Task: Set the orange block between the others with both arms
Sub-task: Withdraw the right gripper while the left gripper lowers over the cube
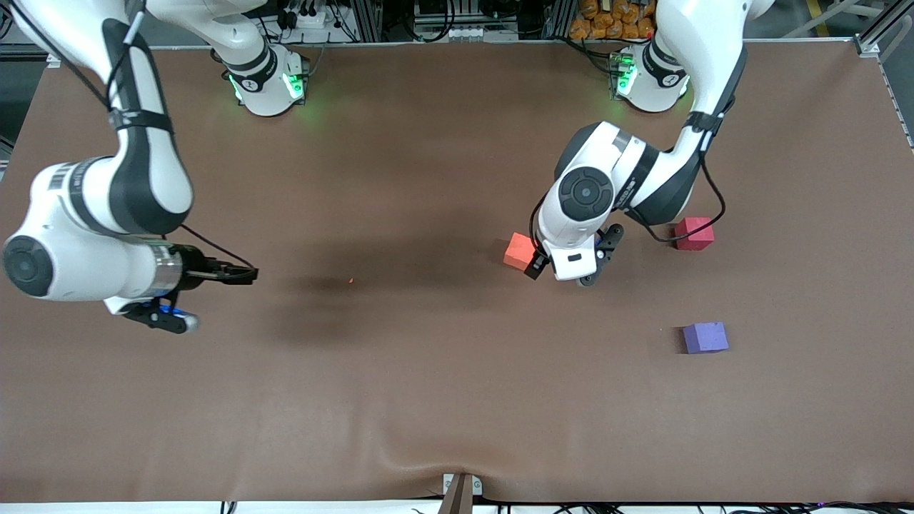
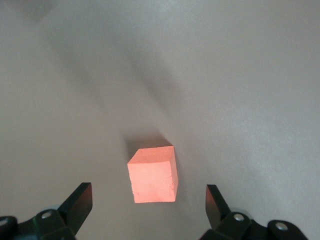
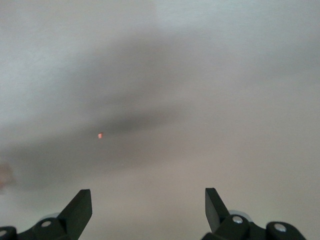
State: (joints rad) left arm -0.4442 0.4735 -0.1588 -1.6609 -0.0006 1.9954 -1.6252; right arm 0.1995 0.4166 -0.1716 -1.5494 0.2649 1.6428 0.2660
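The orange block (image 1: 520, 251) (image 2: 152, 175) lies on the brown mat, toward the left arm's end of the table. My left gripper (image 1: 540, 265) (image 2: 149, 200) hangs high above the mat just beside it, open; the block sits just ahead of the fingertips, not between them. The others are the pinkish-red cube (image 1: 694, 233), farther from the front camera, and the purple-blue cube (image 1: 705, 338), nearer to it; both lie closer to the left arm's end than the orange block. My right gripper (image 1: 246, 274) (image 3: 148, 202) waits open and empty over bare mat at the right arm's end.
A tiny red speck (image 1: 350, 280) (image 3: 100, 135) lies on the mat near the middle. The left arm's black cable (image 1: 716, 211) loops down close to the pinkish-red cube. A clamp (image 1: 460, 491) pinches the mat (image 1: 428, 400) at the front edge, raising a fold.
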